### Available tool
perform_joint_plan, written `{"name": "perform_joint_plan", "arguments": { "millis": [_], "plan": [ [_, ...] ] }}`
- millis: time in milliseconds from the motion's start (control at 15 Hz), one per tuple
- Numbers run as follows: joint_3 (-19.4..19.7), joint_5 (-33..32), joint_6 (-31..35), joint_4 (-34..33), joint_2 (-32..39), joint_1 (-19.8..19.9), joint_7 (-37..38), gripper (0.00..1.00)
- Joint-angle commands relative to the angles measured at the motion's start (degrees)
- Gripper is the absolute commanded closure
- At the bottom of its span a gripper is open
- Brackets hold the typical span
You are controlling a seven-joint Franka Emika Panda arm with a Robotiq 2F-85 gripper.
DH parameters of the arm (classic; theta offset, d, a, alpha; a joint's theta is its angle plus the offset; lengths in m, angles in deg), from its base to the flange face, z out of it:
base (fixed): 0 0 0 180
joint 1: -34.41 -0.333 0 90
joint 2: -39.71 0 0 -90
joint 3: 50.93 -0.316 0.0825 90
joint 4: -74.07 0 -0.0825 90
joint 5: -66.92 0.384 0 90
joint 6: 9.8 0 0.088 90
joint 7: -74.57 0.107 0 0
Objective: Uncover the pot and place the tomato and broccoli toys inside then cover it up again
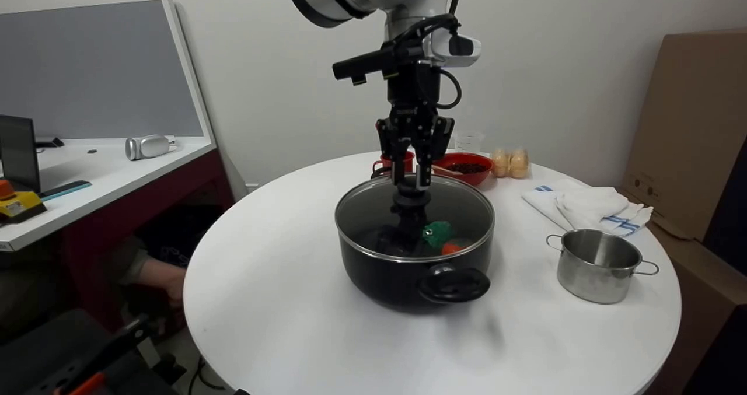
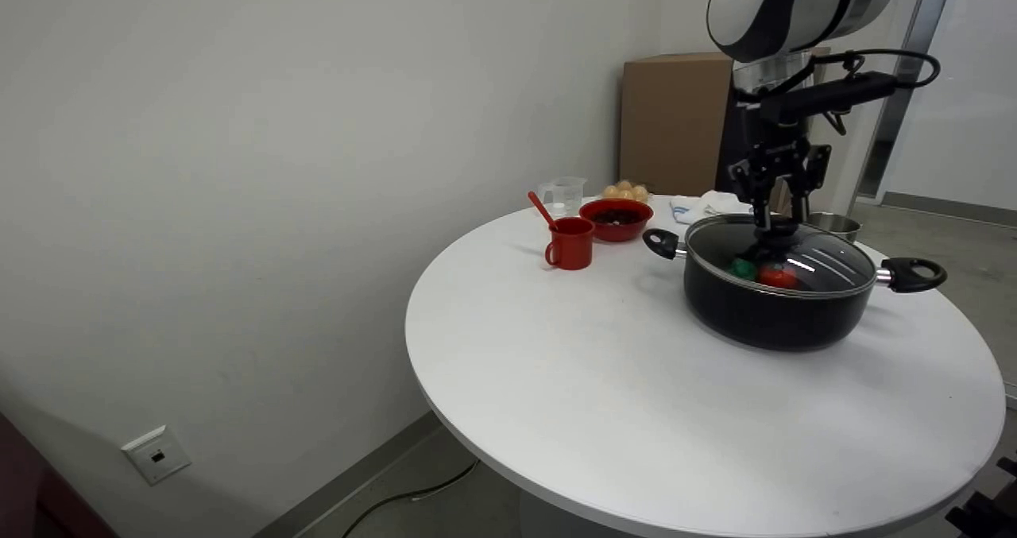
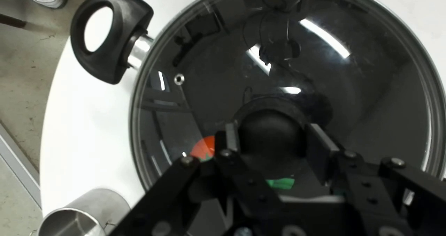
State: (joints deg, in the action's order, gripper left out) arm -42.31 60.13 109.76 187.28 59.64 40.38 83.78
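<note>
The black pot (image 1: 373, 281) stands on the round white table with its glass lid (image 1: 365, 211) resting over its rim, as both exterior views show. Through the glass I see the red tomato (image 2: 777, 276) and the green broccoli (image 2: 743, 269) lying inside the pot, side by side. My gripper (image 1: 411, 182) points straight down over the lid's centre. In the wrist view its pads (image 3: 232, 137) press on either side of the dark knob (image 3: 271, 133). From above, the tomato (image 3: 203, 147) is half hidden behind a finger, and only a strip of the broccoli (image 3: 281, 183) shows.
A small steel pot (image 1: 592, 278) stands near the table edge, with a folded towel (image 1: 589, 203) behind it. Further back are a red bowl (image 2: 616, 232), a red mug (image 2: 570, 245), a clear measuring cup (image 2: 566, 195) and several eggs (image 1: 509, 163). The pot's handles (image 2: 914, 275) stick out sideways.
</note>
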Motion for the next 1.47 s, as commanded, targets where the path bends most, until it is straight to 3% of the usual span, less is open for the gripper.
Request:
{"name": "perform_joint_plan", "arguments": {
  "millis": [0,933,1400],
  "plan": [
    [0.11,-0.11,-3.61,-2.57,1.52,-0.12,0.69,0.76],
    [0.64,-0.74,-6.88,-6.12,1.8,0.17,0.65,0.76],
    [0.67,-1.98,-11.89,-8.16,3.29,-0.28,1.52,0.76]
  ]
}}
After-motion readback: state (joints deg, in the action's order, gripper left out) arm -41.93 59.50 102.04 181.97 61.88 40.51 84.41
